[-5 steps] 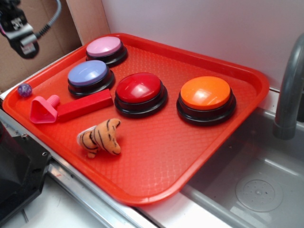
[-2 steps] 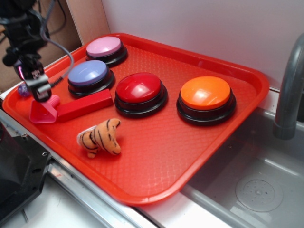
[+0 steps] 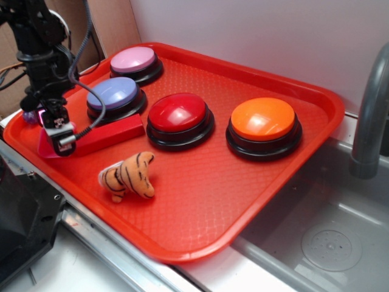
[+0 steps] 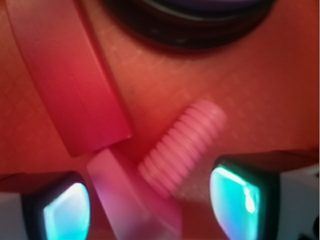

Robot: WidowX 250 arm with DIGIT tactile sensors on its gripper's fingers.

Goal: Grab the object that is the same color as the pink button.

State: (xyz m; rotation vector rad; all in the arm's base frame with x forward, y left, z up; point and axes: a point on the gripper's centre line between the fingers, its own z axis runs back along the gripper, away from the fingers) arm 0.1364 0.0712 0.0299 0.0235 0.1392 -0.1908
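Observation:
The object, a small pink toy bolt (image 3: 44, 148), lies on the left side of the red tray (image 3: 243, 201), mostly hidden behind my gripper (image 3: 61, 139) in the exterior view. In the wrist view the bolt's ribbed stub (image 4: 182, 147) and flat head (image 4: 132, 200) sit between my two fingers, which stand apart on either side without touching it. My gripper (image 4: 150, 207) is open and low over the tray. The pink button (image 3: 133, 59) is at the tray's far left corner.
A red block (image 3: 112, 132) lies right beside the bolt, its end near the bolt's head (image 4: 65, 75). Lavender-blue button (image 3: 113, 93), red button (image 3: 178, 112), orange button (image 3: 262, 118) and a toy tiger (image 3: 127, 176) share the tray. A sink (image 3: 328, 243) and faucet (image 3: 371, 121) are at right.
My gripper has come down from above the tray's left corner and now sits low around the pink bolt. Nothing on the tray has moved.

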